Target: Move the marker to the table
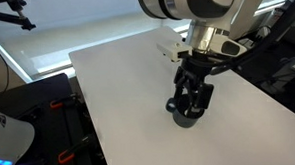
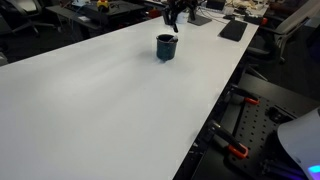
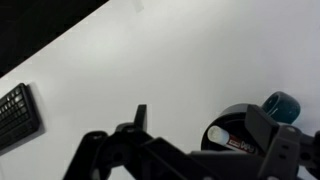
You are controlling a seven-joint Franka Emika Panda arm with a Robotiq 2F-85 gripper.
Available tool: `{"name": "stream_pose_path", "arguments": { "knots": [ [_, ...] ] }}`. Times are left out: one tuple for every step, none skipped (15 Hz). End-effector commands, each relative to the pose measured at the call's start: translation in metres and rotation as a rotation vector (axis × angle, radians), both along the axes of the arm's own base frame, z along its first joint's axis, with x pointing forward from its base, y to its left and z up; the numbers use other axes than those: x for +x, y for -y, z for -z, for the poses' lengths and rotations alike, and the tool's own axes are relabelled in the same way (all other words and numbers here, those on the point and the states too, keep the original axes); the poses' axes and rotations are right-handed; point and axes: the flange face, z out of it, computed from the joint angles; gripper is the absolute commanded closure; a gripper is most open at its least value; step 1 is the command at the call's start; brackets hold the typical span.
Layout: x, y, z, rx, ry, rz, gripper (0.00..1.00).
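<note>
The robot's black two-fingered hand [image 1: 190, 94] hangs directly above a small dark round mug [image 1: 184, 117] on the large plain white worktop [image 1: 118, 81], as both exterior views show [image 2: 172, 18]. In the wrist view the fingers [image 3: 140, 118] stand spread wide apart with nothing clasped between them. The thin reddish-brown marker [image 3: 232, 142] with a pale rounded end sits inside the mug [image 3: 235, 110], below the hand and close to one finger. It appears to lean against the mug's inner wall, though the hand's dark frame hides its lower part. A black keyboard [image 3: 18, 115] lies well off to the hand's side, at the worktop's [image 3: 180, 60] edge.
</note>
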Motion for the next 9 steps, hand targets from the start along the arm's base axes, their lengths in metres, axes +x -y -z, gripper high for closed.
{"name": "stream_pose_path", "arguments": {
  "knots": [
    [0.005,0.002,0.001,0.011,-0.012,-0.022,0.00],
    [0.008,0.003,0.003,0.015,-0.018,-0.035,0.00],
    [0.010,0.003,0.004,0.016,-0.020,-0.039,0.00],
    [0.011,0.003,0.005,0.016,-0.021,-0.039,0.00],
    [0.011,0.003,0.005,0.016,-0.021,-0.039,0.00],
    [0.011,0.003,0.005,0.016,-0.021,-0.039,0.00],
    [0.011,0.003,0.005,0.016,-0.021,-0.039,0.00],
    [0.013,0.004,0.009,0.023,-0.045,-0.046,0.00],
    [0.015,0.005,0.013,0.022,-0.059,-0.050,0.00]
  ]
}}
